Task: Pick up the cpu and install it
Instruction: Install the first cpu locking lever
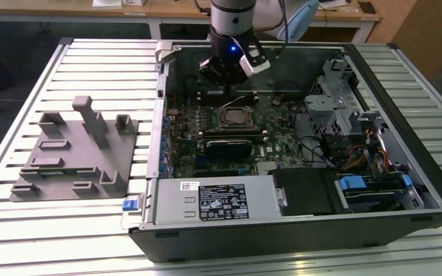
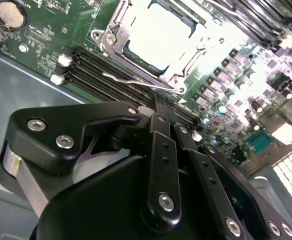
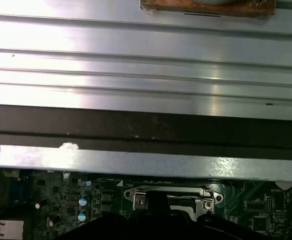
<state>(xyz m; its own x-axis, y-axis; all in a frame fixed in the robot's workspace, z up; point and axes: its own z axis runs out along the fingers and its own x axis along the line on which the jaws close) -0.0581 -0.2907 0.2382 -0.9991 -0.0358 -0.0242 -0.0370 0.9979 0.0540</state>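
Exterior view: a grey fixture (image 1: pixel 71 152) with upright blocks stands on the slatted counter (image 1: pixel 21 86) toward its left edge, beside an open computer case (image 1: pixel 298 149) filling the middle and right. The arm's claw (image 1: pixel 229 77) hangs over the motherboard (image 1: pixel 205 123) near the case's far wall, just behind the socket (image 1: pixel 235 117). In the second wrist view the cpu (image 2: pixel 158 37), pale and glaring, lies seated within the socket frame, apart from the claw (image 2: pixel 158 105), whose fingers appear clenched together, grasping nothing.

Silver-grey arm (image 1: pixel 230 14); black gripper (image 2: pixel 156 150) linkages with silver screws.
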